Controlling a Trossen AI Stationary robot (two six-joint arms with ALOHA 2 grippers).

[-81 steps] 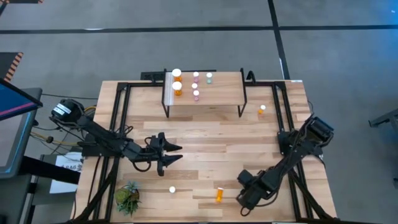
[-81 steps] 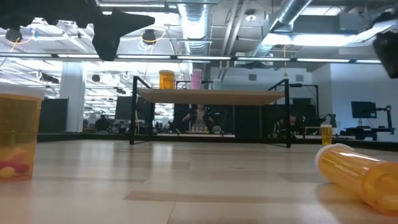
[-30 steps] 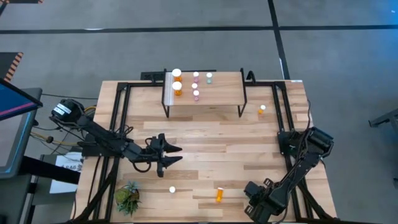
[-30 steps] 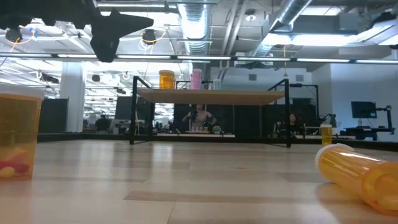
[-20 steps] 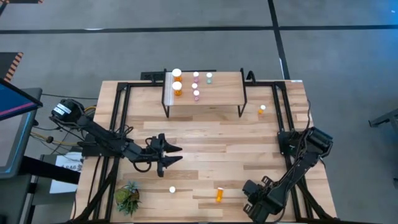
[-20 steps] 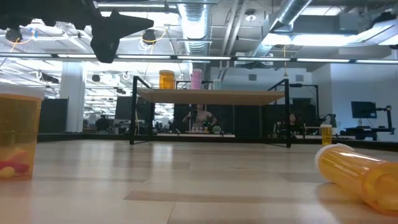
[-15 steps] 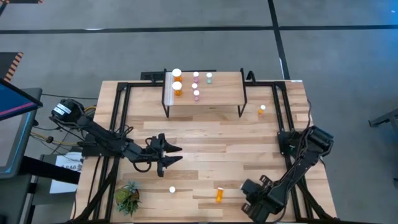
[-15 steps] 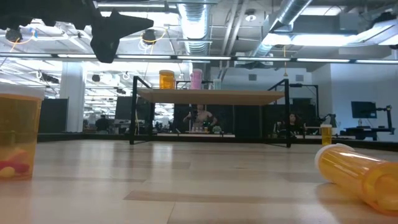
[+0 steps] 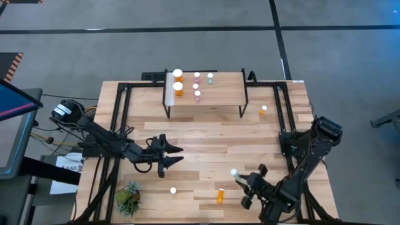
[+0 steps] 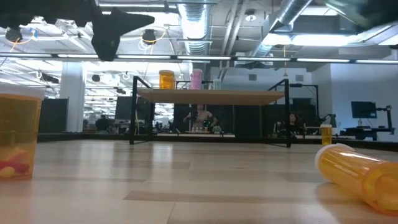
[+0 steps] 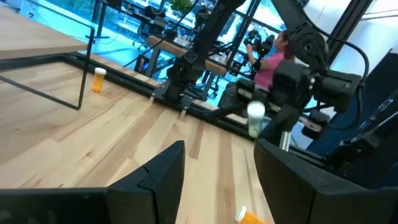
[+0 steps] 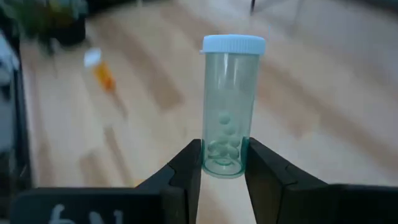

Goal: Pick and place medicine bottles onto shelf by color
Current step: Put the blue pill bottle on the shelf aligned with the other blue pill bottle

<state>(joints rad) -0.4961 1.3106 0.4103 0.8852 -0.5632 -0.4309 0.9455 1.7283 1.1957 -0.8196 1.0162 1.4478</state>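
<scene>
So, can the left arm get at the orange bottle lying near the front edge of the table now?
Probably yes. The left end effector hangs open and empty, and the lying orange bottle has bare table between them. The right end effector, holding a pale green bottle, hovers close beside it and could crowd the approach.

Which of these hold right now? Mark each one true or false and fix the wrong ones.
1. The right claw grips a pale green bottle near its base. True.
2. The left claw holds an orange bottle. False: it hangs open and empty over the table.
3. An orange bottle lies tipped over near the front edge. True.
4. The shelf carries only orange bottles. False: pink and green ones stand there too.
5. The potted plant sits on the shelf. False: it stands at the table's front left corner.
</scene>
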